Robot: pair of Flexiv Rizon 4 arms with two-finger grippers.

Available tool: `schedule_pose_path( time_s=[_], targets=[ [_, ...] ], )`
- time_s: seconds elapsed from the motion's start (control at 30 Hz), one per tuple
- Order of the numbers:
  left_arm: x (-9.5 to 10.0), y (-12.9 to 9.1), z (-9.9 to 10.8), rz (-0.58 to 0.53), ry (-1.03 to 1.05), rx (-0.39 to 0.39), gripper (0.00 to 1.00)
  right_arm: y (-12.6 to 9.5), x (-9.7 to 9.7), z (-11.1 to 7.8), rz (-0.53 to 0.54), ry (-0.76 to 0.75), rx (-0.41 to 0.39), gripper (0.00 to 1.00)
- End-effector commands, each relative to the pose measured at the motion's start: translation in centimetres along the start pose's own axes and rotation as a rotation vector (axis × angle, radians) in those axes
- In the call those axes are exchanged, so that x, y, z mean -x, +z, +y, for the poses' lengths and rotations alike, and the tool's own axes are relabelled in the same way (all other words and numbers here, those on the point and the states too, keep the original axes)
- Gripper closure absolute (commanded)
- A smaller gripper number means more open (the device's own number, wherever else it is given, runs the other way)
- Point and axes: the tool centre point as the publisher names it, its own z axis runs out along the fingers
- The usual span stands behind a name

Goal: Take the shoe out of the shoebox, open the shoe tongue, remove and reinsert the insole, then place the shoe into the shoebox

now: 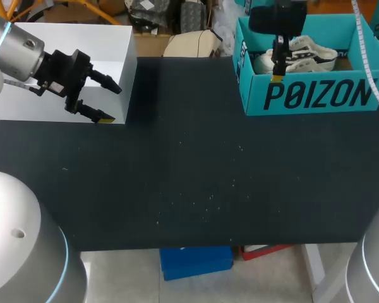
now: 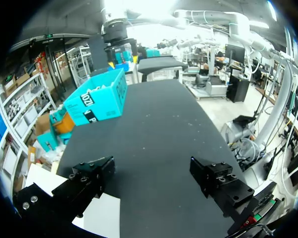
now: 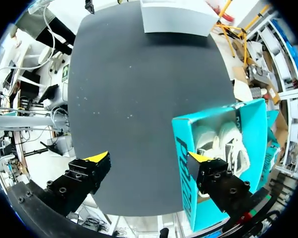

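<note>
A teal shoebox [image 1: 316,95] stands at the table's far right corner. A white shoe with black stripes [image 1: 306,53] lies inside it. My right gripper [image 1: 278,68] hangs over the box's left part, just above the shoe. In the right wrist view its fingers stand wide open [image 3: 149,158], one fingertip [image 3: 198,158] over the box's front wall [image 3: 181,144], the shoe [image 3: 223,139] beside it. My left gripper [image 1: 106,100] is open at the far left, over the edge of a white box, holding nothing. The left wrist view shows the shoebox [image 2: 97,99] far ahead of its gripper [image 2: 154,176].
A white box [image 1: 82,57] sits at the far left corner of the black table [image 1: 189,177], also seen as the white box [image 3: 176,17] in the right wrist view. The black mat spans between the two boxes.
</note>
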Motion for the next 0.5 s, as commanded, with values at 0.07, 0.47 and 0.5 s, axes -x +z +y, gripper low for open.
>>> schedule_pose_path(
  time_s=[0.07,0.47,0.5],
  targets=[
    [-0.1,0.1,0.0,-0.004,-0.001,0.004,0.0,0.9,-5.2,0.4,-0.357,0.006,0.025,0.0],
    [-0.1,0.1,0.0,-0.004,-0.001,0.004,0.0,2.4,-6.8,3.3,-0.207,0.027,-0.021,0.0],
    [-0.1,0.1,0.0,-0.004,-0.001,0.004,0.0,2.4,-6.8,3.3,-0.207,0.027,-0.021,0.0]
  ],
)
